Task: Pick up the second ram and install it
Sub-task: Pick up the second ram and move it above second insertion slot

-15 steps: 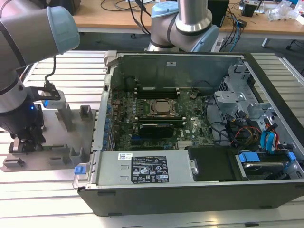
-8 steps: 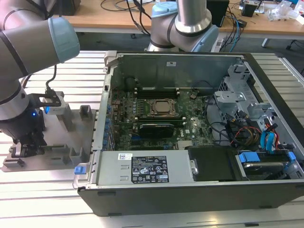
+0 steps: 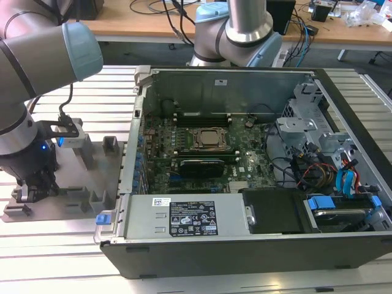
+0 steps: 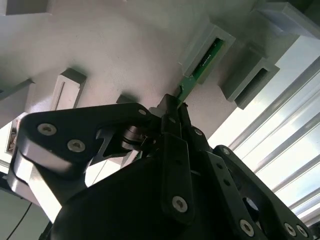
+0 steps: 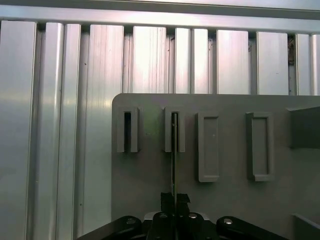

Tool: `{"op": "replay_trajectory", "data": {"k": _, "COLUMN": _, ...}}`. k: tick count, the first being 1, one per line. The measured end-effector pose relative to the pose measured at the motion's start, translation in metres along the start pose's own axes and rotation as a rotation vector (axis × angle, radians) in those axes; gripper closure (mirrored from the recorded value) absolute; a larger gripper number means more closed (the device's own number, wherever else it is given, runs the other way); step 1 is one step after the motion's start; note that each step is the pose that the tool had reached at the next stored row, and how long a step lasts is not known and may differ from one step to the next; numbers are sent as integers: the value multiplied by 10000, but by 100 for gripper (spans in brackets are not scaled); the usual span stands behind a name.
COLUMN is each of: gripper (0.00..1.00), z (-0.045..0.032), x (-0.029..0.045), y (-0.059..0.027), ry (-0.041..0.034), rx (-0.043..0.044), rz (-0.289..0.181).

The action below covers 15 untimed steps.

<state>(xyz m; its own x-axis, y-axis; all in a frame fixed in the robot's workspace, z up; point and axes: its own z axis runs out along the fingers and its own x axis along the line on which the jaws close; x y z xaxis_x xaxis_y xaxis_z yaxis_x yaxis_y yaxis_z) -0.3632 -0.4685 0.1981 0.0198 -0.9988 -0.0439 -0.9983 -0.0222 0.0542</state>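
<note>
Exterior view: the arm (image 3: 37,67) reaches down at the exterior view's left, over a grey fixture plate (image 3: 67,211) that lies on the slatted aluminium table (image 3: 61,263).
Gripper: low over the plate in the exterior view (image 3: 38,182); in both wrist views (image 4: 175,107) (image 5: 175,197) its black fingers (image 4: 170,117) are pressed together on the edge of a green board.
Second ram: the thin green stick (image 4: 210,57) stands on edge, its far part seated in a slotted grey block (image 4: 197,50) on the plate, its near end pinched between the fingers. In the first wrist view it shows edge-on as a narrow line (image 5: 173,150) running from the block's slot (image 5: 181,132) to the fingertips.
Neighbouring blocks: another slotted block (image 5: 120,131) stands just beside the one holding the stick; two closed rectangular blocks (image 5: 207,147) lie on the other side.
Computer case: open (image 3: 245,248) at the exterior view's right, well apart from the gripper, with the motherboard (image 3: 245,165) and the square CPU socket (image 3: 208,139) inside.
</note>
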Motion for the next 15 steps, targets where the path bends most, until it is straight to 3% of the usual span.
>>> {"op": "replay_trajectory", "data": {"k": 7, "gripper": 86, "z": -4, "x": 0, "y": 0, "ry": -3, "rx": 2, "rz": 0}}
{"op": "replay_trajectory", "data": {"k": 8, "gripper": 86, "z": -30, "x": -1, "y": 2, "ry": -2, "rx": 0, "rz": 0}}
{"op": "replay_trajectory", "data": {"k": 11, "gripper": 86, "z": -216, "x": -10, "y": 12, "ry": -2, "rx": 1, "rz": 0}}
{"op": "replay_trajectory", "data": {"k": 15, "gripper": 86, "z": -344, "x": -15, "y": 19, "ry": -2, "rx": 1, "rz": 0}}
